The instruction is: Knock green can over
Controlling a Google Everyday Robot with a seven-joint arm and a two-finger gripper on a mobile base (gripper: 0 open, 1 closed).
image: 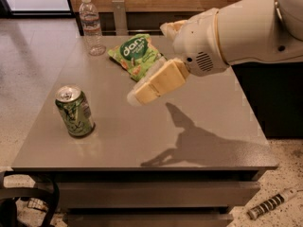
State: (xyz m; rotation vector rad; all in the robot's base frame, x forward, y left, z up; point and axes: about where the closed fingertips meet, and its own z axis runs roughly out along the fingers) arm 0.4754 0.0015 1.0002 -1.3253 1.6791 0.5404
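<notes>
The green can (74, 110) stands upright near the front left of the grey table (199, 108), with its silver top and pull tab showing. My gripper (137, 94) hangs above the table's middle, to the right of the can and a clear gap away from it. Its cream fingers (158, 82) point down and to the left, toward the can. The white arm (236, 32) reaches in from the upper right. Its shadow falls on the table at the front right.
A crinkled green snack bag (135, 55) lies at the back middle, partly behind the gripper. A clear water bottle (91, 25) stands at the back left corner. The table's front edge is close to the can. A small striped object (269, 206) lies on the floor at the lower right.
</notes>
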